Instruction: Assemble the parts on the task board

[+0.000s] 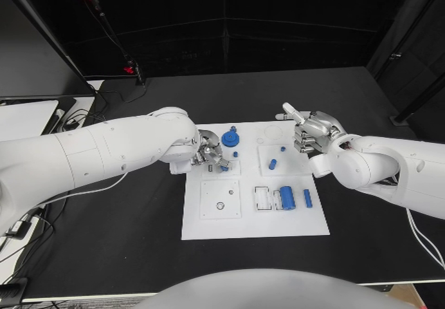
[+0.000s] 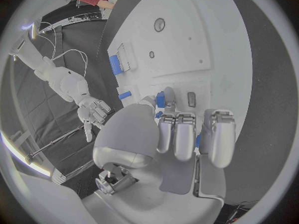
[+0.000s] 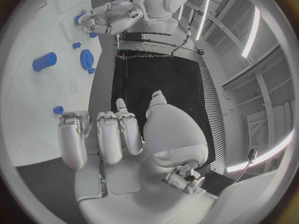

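The white task board (image 1: 255, 222) lies mid-table. My left hand (image 1: 209, 156) hovers low over its upper left section, fingers curled, pinching a small blue part (image 2: 161, 100) between thumb and a finger. A blue gear (image 1: 231, 138) stands just beyond that hand, with a small blue stud (image 1: 236, 154) beside it. My right hand (image 1: 310, 132) hangs above the board's upper right edge and holds nothing, its fingers apart and one stretched out. A blue peg (image 1: 274, 163) lies below it. A blue cylinder (image 1: 287, 197) and a slim blue bar (image 1: 308, 198) rest in the lower right section.
A square plate with small holes (image 1: 220, 198) takes up the board's lower left section. Empty slot frames (image 1: 262, 198) sit left of the cylinder. Cables (image 1: 79, 119) and a white surface lie at the table's far left. Bare black table (image 1: 121, 244) surrounds the board.
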`<move>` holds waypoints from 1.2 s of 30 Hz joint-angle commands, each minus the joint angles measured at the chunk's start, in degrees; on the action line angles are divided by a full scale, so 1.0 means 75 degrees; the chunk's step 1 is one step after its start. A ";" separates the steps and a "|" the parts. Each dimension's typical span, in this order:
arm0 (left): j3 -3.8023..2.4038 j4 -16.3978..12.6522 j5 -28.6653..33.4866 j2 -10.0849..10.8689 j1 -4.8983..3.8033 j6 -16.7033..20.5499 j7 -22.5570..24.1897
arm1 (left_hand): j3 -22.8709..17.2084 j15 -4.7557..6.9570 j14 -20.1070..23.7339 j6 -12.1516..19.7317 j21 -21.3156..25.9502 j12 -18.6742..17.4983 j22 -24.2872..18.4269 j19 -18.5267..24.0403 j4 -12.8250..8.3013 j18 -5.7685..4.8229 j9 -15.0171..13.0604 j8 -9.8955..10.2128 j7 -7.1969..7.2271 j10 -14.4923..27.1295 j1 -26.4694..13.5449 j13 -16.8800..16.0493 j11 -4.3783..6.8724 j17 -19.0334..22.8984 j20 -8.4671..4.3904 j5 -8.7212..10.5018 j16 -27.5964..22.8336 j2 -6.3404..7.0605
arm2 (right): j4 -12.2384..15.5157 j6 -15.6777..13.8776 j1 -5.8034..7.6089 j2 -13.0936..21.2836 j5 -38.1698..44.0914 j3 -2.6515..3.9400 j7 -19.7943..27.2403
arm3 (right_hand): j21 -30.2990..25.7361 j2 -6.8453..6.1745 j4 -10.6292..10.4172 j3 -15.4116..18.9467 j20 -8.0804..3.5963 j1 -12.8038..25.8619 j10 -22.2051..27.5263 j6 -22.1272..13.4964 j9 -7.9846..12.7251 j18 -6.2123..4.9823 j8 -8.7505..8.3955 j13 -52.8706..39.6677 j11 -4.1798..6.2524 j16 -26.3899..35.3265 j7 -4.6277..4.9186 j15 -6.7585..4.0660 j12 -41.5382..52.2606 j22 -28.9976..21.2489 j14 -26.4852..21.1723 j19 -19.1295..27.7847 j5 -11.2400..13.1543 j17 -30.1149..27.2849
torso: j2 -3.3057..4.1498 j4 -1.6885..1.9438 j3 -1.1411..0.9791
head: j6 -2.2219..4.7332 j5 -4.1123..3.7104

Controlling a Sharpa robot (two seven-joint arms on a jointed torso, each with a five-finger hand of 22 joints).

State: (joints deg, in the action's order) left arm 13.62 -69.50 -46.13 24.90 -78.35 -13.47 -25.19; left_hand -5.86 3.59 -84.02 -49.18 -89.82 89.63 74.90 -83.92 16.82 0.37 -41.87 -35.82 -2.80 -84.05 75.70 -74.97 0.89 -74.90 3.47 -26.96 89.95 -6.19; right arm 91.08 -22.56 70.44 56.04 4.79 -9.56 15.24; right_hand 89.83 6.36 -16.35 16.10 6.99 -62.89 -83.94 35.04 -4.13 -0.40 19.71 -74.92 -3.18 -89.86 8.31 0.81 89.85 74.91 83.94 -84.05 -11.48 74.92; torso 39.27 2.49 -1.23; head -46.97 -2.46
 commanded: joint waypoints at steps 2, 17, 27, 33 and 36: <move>-0.0007 -0.0070 -0.0020 0.0093 -0.0011 0.0084 0.0376 | -0.0180 0.0004 -0.0797 -0.0104 -0.0024 0.0050 0.2013 -0.0810 -0.0018 -0.0049 -0.0065 0.0077 0.0025 -0.0794 0.0665 -0.2004 -0.0023 -0.2013 -0.0017 -0.0066 0.0006 -0.0514 | 0.0000 0.0004 0.0001 -0.0004 -0.0002 0.0002 -0.0011 | 0.0023 -0.0004 0.0001 0.0041 0.0030 -0.0100 -0.0808 -0.0034 0.0003 0.0053 0.0040 -0.2011 -0.0030 -0.0019 -0.0043 -0.0005 0.0019 0.2013 0.0807 -0.0793 0.0022 0.2011 | 0.0000 0.0006 0.0000 | -0.0020 0.0005; -0.0008 -0.0450 -0.0019 0.0549 -0.0141 0.0176 0.0309 | -0.0450 0.0003 -0.0797 -0.0146 -0.0024 0.0050 0.2013 -0.0810 -0.0020 -0.0049 -0.0184 0.0138 0.0023 -0.0794 0.0667 -0.2004 -0.0029 -0.2013 -0.0013 -0.0179 0.0006 -0.0263 | -0.0012 -0.0030 -0.0011 -0.0015 0.0002 0.0002 -0.0062 | 0.0023 0.0007 -0.0015 0.0051 0.0020 -0.0114 -0.0808 -0.0002 -0.0003 0.0053 0.0090 -0.2011 0.0003 -0.0019 -0.0096 -0.0021 0.0019 0.2013 0.0807 -0.0793 0.0025 0.2011 | -0.0003 -0.0003 -0.0007 | -0.0030 0.0052; -0.0008 -0.0466 -0.0020 0.0667 -0.0163 0.0131 0.0194 | -0.0565 0.0004 -0.0797 -0.0188 -0.0024 0.0050 0.2013 -0.0810 -0.0012 -0.0049 -0.0223 0.0151 0.0023 -0.0794 0.0651 -0.2004 -0.0030 -0.2013 -0.0012 -0.0222 0.0006 -0.0268 | -0.0016 -0.0031 -0.0012 -0.0029 0.0002 0.0002 -0.0065 | 0.0023 0.0015 -0.0019 0.0053 0.0016 -0.0116 -0.0808 0.0008 -0.0005 0.0053 0.0103 -0.2011 0.0013 -0.0019 -0.0109 -0.0029 0.0019 0.2013 0.0807 -0.0793 0.0023 0.2011 | -0.0004 -0.0007 -0.0004 | -0.0039 0.0053; -0.0008 -0.0407 -0.0020 0.0587 -0.0161 0.0104 0.0046 | -0.0602 0.0004 -0.0797 -0.0210 -0.0024 0.0050 0.2013 -0.0810 -0.0006 -0.0049 -0.0237 0.0156 0.0021 -0.0794 0.0632 -0.2004 -0.0031 -0.2013 -0.0011 -0.0233 0.0006 -0.0270 | -0.0021 -0.0035 -0.0012 -0.0040 0.0002 0.0002 -0.0065 | 0.0023 0.0017 -0.0020 0.0053 0.0015 -0.0117 -0.0808 0.0009 -0.0005 0.0053 0.0107 -0.2011 0.0016 -0.0019 -0.0110 -0.0031 0.0019 0.2013 0.0807 -0.0793 0.0022 0.2011 | -0.0002 -0.0005 0.0000 | -0.0038 0.0056; -0.0007 -0.0372 -0.0021 0.0524 -0.0157 0.0090 -0.0005 | -0.0622 0.0004 -0.0797 -0.0219 -0.0024 0.0050 0.2013 -0.0810 -0.0001 -0.0049 -0.0245 0.0161 0.0019 -0.0794 0.0613 -0.2004 -0.0032 -0.2013 -0.0010 -0.0237 0.0006 -0.0271 | -0.0023 -0.0033 -0.0012 -0.0044 0.0002 0.0002 -0.0065 | 0.0023 0.0023 -0.0023 0.0053 0.0013 -0.0117 -0.0808 0.0007 -0.0004 0.0053 0.0109 -0.2011 0.0018 -0.0019 -0.0109 -0.0033 0.0019 0.2013 0.0807 -0.0793 0.0018 0.2011 | 0.0003 0.0001 -0.0001 | -0.0035 0.0064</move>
State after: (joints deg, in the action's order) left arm 13.61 -72.38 -46.15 28.99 -79.45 -12.54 -24.23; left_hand -8.19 3.57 -84.01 -49.79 -89.82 89.81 74.94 -83.92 18.72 0.37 -43.71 -34.77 -3.41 -83.86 76.87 -75.06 0.70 -74.90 3.47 -28.39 89.95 -5.02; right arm 90.85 -22.68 70.28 55.77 4.80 -9.57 14.55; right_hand 89.83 6.59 -16.49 16.24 6.99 -63.12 -83.94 35.06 -4.13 -0.40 20.13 -74.92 -3.17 -89.86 7.91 0.81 89.86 74.91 83.94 -84.05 -11.48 74.91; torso 39.27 2.45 -1.24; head -47.26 -1.99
